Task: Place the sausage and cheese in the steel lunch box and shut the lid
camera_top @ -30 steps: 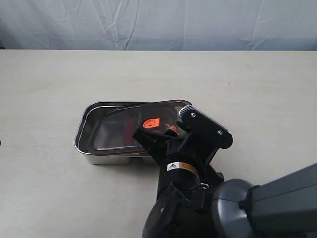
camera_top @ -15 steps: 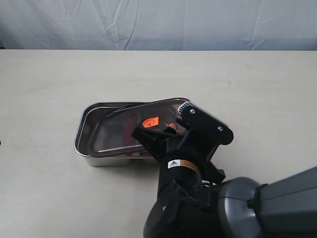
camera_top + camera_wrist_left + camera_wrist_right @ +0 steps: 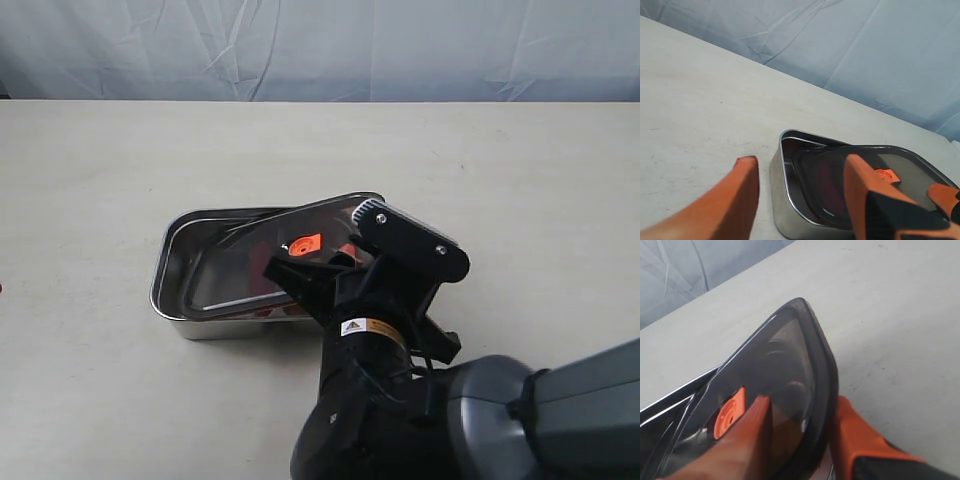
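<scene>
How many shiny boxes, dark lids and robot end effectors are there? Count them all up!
steel lunch box: 1
lid: 1
end effectors: 2, the left end effector and the right end effector
Total: 4

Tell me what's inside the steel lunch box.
Through the tilted smoky lid, a dark red shape shows inside the steel lunch box, probably the sausage. The cheese cannot be made out; the lid covers the rest.
</scene>
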Tool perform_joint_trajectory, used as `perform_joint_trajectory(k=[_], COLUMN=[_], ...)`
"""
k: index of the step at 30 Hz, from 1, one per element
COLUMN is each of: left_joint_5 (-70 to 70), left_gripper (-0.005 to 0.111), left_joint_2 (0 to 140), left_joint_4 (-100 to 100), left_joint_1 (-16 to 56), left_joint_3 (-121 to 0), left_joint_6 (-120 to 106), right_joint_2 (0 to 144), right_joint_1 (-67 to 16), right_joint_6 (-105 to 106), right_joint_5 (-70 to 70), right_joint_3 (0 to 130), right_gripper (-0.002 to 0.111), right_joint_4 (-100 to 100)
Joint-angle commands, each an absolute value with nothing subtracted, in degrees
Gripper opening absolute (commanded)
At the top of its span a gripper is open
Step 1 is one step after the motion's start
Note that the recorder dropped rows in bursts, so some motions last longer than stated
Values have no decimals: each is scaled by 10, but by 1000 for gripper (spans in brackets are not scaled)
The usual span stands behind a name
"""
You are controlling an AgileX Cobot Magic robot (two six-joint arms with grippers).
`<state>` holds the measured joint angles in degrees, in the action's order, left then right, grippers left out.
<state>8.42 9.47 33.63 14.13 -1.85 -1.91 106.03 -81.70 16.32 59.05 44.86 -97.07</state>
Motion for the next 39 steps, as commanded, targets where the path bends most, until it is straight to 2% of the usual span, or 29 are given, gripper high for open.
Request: perform_joint_trajectory(k=[1,2,4,14,17,25,39], left_joint_5=[78,78,78,78,78,78,78], left_gripper=[50,50,50,50,50,50,50], left_joint_2=[96,96,96,96,96,96,96], left_joint_4=[335,335,335,335,335,335,335], left_joint_1=[144,144,144,144,144,144,144], left_joint_3=[-17,-17,-17,-17,-17,-17,-17], left_joint_6=[-22,-22,-22,-22,-22,-22,-22], right_joint_2=[1072,1072,1072,1070,1070,1070,1070], right_joint_1=[-819,-819,-819,-819,-819,-819,-819], right_joint_6=[239,239,239,279,291,291,291], right_joint_5=[531,531,530,548,548,548,546], right_joint_3=[436,436,436,436,437,437,437], right_gripper=[39,50,61,61,56,29,28], right_joint_4=[-993,-993,-993,-992,-974,-945,-890])
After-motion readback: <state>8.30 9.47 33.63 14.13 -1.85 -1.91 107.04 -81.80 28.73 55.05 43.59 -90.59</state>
